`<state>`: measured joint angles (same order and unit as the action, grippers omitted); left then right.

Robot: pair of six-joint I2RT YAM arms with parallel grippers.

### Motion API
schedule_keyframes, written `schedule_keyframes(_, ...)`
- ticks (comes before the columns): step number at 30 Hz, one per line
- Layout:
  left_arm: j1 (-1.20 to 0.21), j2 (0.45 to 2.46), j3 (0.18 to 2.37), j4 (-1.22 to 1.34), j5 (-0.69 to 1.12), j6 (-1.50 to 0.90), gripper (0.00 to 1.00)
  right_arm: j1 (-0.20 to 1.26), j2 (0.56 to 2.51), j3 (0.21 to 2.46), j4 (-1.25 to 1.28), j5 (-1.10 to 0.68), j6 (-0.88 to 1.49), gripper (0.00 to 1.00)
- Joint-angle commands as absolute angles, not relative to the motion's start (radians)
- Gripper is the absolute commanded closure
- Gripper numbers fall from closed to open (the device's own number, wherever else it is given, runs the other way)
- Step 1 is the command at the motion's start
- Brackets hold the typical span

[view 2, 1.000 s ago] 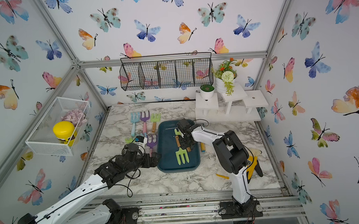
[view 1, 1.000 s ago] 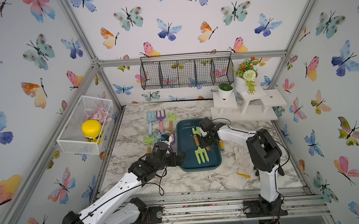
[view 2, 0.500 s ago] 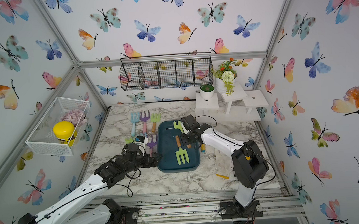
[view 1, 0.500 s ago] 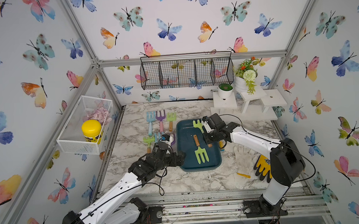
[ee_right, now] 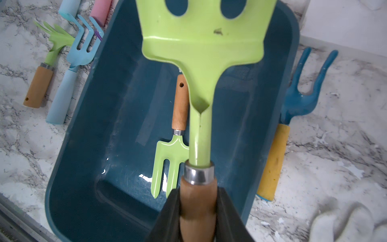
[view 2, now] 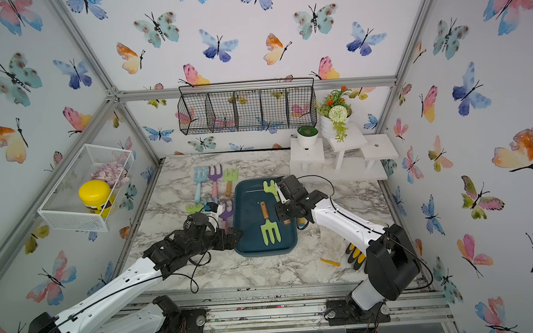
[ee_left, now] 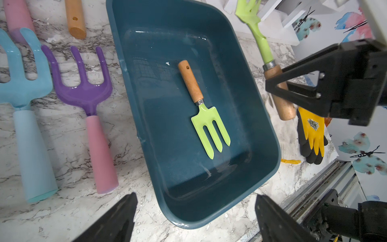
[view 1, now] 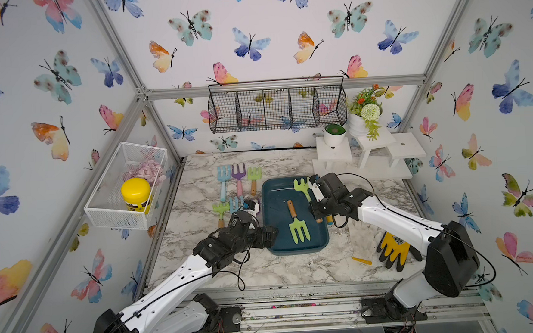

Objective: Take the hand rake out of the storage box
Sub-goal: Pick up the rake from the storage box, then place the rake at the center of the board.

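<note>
The hand rake [view 1: 302,184] [view 2: 270,186] has a light green head and a wooden handle. My right gripper [view 1: 315,199] [ee_right: 198,209] is shut on that handle and holds the rake in the air over the far right part of the storage box [view 1: 298,251] [ee_right: 83,167], a shallow dark teal tray. A green fork [view 1: 296,225] [ee_left: 207,117] with a wooden handle lies flat inside the box. My left gripper [view 1: 267,236] [ee_left: 195,201] stands open at the box's near left corner, with nothing between its fingers.
Several coloured hand tools [view 1: 238,178] lie on the marble left of the box. A blue fork with a yellow handle [ee_right: 293,117] lies to its right, and gloves [view 1: 395,251] lie further right. A white stand [view 1: 365,156] with pots stands behind.
My right arm has swung its elbow out to the right and carried the rake up and toward the box's far right corner. The left arm has stayed put.
</note>
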<state>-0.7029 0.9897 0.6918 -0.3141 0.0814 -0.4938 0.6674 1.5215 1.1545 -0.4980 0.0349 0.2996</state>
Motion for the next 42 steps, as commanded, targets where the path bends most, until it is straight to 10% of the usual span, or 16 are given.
schedule_keyframes(1, -0.716, 1.021, 0.731, -0.281, 0.106, -0.477, 0.06, 0.672, 1.482, 1.139, -0.534, 0.146, 0.318, 0.95)
schedule_keyframes(42, -0.814, 1.442, 0.881, -0.076, 0.138, -0.457, 0.06, 0.318, 1.710, 1.084, -0.453, 0.089, 0.235, 0.95)
